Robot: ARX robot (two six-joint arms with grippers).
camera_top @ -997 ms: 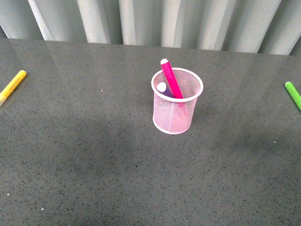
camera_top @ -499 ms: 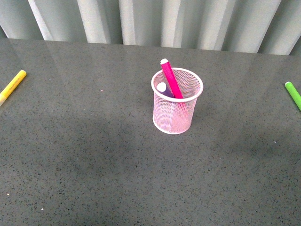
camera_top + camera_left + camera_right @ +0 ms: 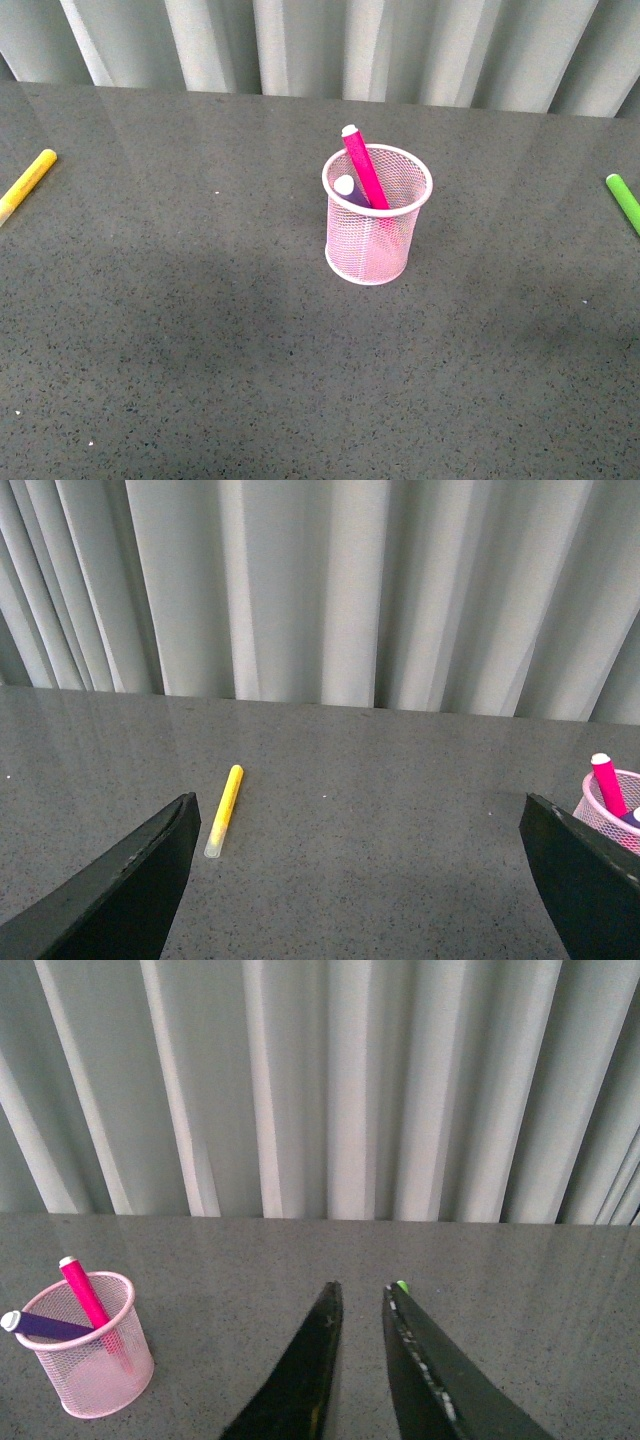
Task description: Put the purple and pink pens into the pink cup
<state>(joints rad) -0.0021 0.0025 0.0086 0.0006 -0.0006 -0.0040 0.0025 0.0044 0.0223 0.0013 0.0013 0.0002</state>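
Note:
The pink cup (image 3: 376, 235) stands upright mid-table. The hot pink pen (image 3: 362, 165) leans inside it, its pale cap above the rim. The purple pen (image 3: 347, 188) also sits inside, only its pale cap and a bit of barrel showing. Neither arm shows in the front view. In the right wrist view the cup (image 3: 92, 1375) holds both pens (image 3: 82, 1295), well off to the side of my right gripper (image 3: 360, 1288), which is shut and empty. In the left wrist view my left gripper (image 3: 360, 810) is open and empty, with the cup (image 3: 615, 815) at the frame edge.
A yellow marker (image 3: 27, 183) lies at the table's far left, also in the left wrist view (image 3: 224, 808). A green marker (image 3: 624, 202) lies at the far right; its tip (image 3: 402, 1286) peeks past my right fingers. Grey curtain runs behind the table.

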